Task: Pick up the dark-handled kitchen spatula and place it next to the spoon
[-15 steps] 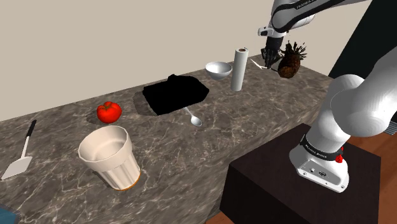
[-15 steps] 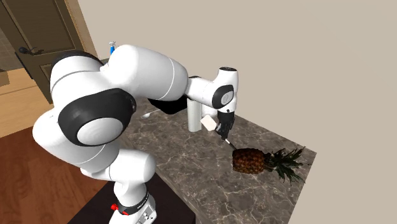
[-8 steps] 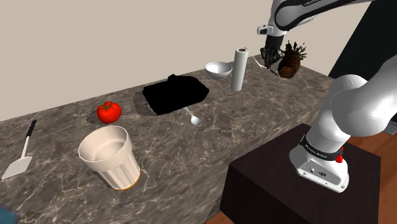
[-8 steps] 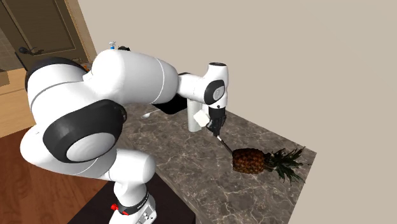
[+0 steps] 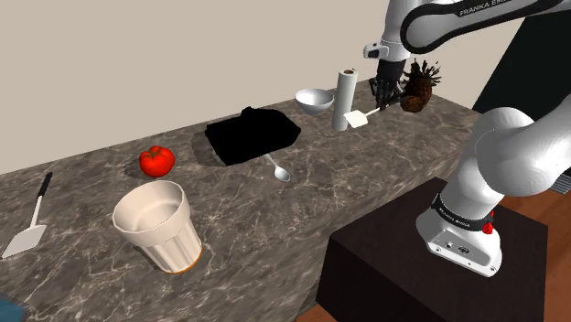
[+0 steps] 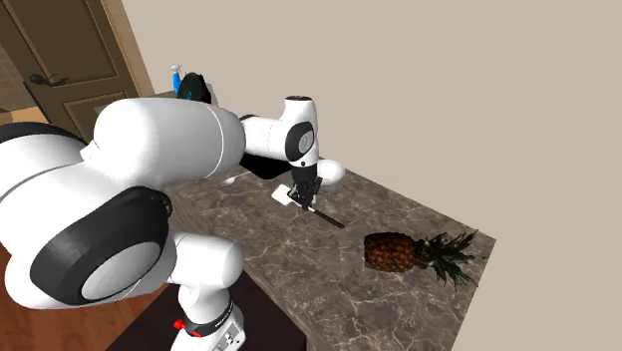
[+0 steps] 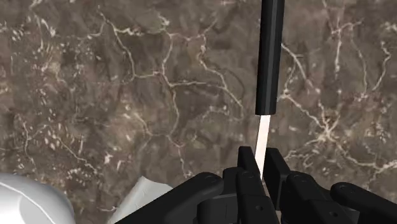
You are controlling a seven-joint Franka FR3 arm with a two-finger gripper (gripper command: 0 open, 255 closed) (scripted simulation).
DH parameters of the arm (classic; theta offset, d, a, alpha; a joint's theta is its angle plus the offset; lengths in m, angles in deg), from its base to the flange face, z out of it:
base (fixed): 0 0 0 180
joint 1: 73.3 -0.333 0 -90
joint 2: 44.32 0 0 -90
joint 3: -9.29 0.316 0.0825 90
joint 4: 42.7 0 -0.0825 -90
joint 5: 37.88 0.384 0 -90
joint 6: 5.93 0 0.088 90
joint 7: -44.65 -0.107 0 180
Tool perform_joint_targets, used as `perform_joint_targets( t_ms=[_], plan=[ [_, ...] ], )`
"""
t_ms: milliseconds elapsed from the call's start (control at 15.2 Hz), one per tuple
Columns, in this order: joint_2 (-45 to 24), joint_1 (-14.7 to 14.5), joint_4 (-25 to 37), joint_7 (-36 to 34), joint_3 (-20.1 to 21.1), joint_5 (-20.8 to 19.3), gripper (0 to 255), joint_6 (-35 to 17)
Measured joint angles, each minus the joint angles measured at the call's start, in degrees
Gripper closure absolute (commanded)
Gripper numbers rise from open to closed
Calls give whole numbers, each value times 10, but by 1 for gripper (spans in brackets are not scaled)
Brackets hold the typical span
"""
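Note:
My gripper (image 5: 388, 91) is shut on a spatula (image 5: 362, 115) with a white blade and a dark handle, held a little above the marble counter (image 5: 366, 174) next to the paper roll (image 5: 344, 99). In the second exterior view the gripper (image 6: 304, 193) clasps the spatula (image 6: 327, 215) near its blade, and the handle points toward the pineapple (image 6: 397, 251). In the wrist view the gripper (image 7: 261, 160) pinches the thin white shank, and the black handle (image 7: 268, 57) runs away from the fingers. The spoon (image 5: 279, 171) lies on the counter in front of a black block (image 5: 252, 135).
A white bowl (image 5: 314, 101) stands behind the paper roll, and the pineapple (image 5: 416, 91) lies just past the gripper. A tomato (image 5: 156, 161), a big cup (image 5: 158, 224) and a second dark-handled spatula (image 5: 27, 224) are at the shoulder view's left. The stand (image 5: 403, 265) is at lower right.
The gripper has carried the spatula from beside the pineapple toward the shoulder view's left, to the paper roll. The blade now sticks out beside the roll.

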State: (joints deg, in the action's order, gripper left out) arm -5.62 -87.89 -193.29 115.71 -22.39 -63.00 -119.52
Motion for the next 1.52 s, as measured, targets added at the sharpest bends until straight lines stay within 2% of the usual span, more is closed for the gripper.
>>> perform_joint_targets(
  t_ms=[396, 594, 1188, 1320, 1518],
  plan=[
    [61, -23, -59, -88, 84, 38, 255, 21],
    [84, -44, -78, -131, 125, 66, 255, 33],
    [88, -137, -96, -274, 254, 171, 255, 35],
    [82, -148, -102, -291, 267, 183, 255, 24],
    [71, -149, -117, -295, 268, 183, 255, -2]
  ],
)
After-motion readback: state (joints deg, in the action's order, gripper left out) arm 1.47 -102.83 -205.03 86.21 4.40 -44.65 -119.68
